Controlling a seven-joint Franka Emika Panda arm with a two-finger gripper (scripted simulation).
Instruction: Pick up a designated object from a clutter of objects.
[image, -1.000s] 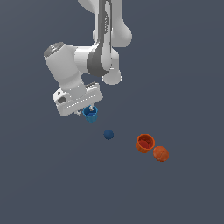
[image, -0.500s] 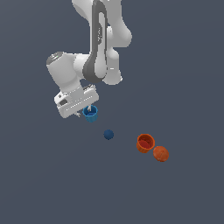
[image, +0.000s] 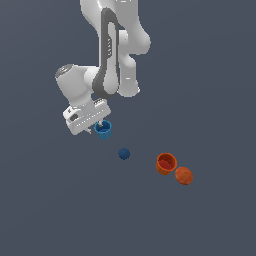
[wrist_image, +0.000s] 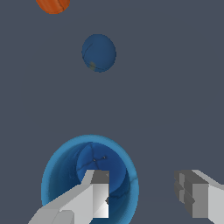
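Observation:
The bright blue cup (image: 103, 130) stands upright at the exterior view's left, open side up. My gripper (image: 98, 128) is down over it and open. In the wrist view, one finger (wrist_image: 94, 192) reaches inside the blue cup (wrist_image: 87, 157) and the other finger (wrist_image: 197, 197) stands outside it, so the cup's wall lies between them with a gap to the outer finger. The rest of the clutter lies apart: a dark blue ball (image: 124, 153), an orange-red cup (image: 166, 163) and an orange ball (image: 183, 175).
The dark blue ball (wrist_image: 99, 53) is the nearest neighbour, a short way from the cup. An orange item (wrist_image: 53, 4) is cut off at the wrist view's edge. The floor (image: 210, 100) is plain dark grey.
The arm's upper links have sunk a little and the hand has settled slightly lower over the blue cup. No object has moved.

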